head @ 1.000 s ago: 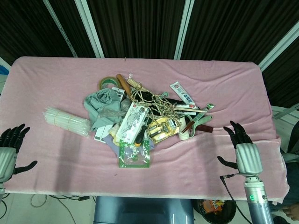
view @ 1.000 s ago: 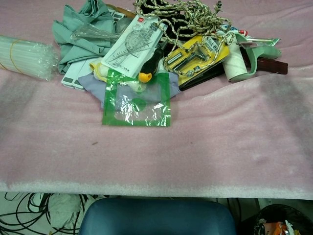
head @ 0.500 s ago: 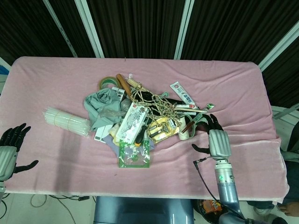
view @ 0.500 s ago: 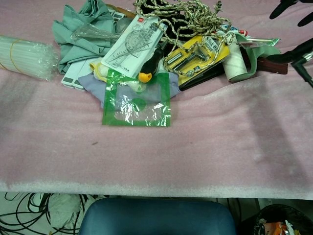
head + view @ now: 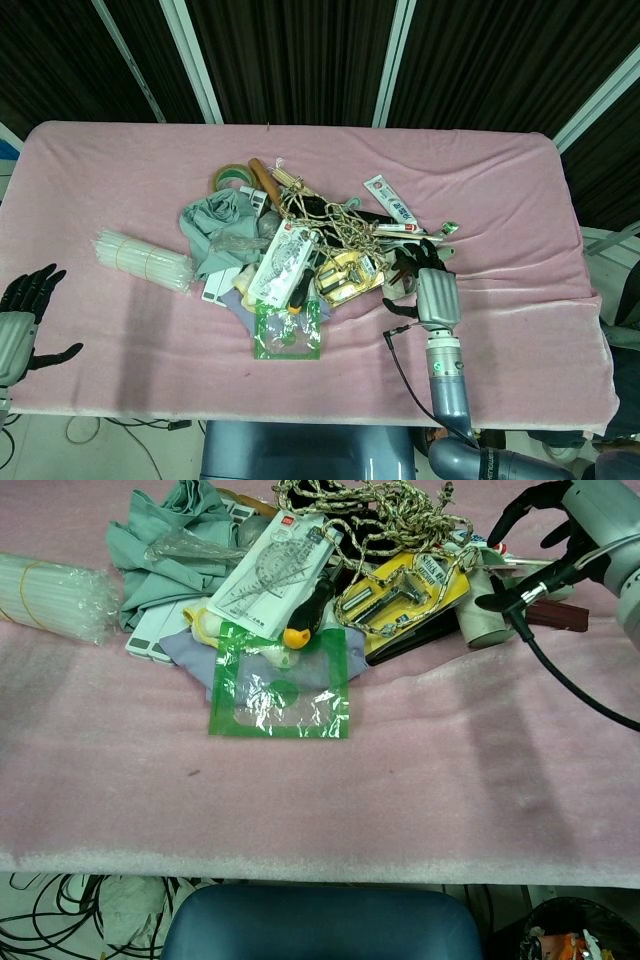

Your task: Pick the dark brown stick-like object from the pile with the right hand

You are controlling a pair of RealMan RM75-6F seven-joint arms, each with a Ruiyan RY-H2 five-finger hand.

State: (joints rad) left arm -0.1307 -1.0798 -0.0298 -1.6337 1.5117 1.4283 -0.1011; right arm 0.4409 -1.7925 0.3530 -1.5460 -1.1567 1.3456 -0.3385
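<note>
The dark brown stick [image 5: 553,616] lies at the right end of the pile, beside a mint-green tool [image 5: 532,583] and a white roll [image 5: 482,610]. In the head view my right hand [image 5: 430,284] covers it. That hand [image 5: 566,520] hovers just over the stick with fingers spread and curved down, holding nothing; whether it touches the stick is unclear. My left hand [image 5: 20,320] stays open at the near left edge of the pink-covered table [image 5: 120,160], far from the pile.
The pile holds a knotted rope [image 5: 325,215], a yellow hardware pack [image 5: 405,588], a grey-green cloth [image 5: 215,225], a ruler packet [image 5: 272,570] and a green plastic bag [image 5: 282,685]. A bundle of white straws [image 5: 142,260] lies to the left. A lighter brown handle [image 5: 263,180] sticks out at the pile's back.
My right hand has moved left and forward from the near right table edge to just over the right end of the pile. The left hand has stayed put.
</note>
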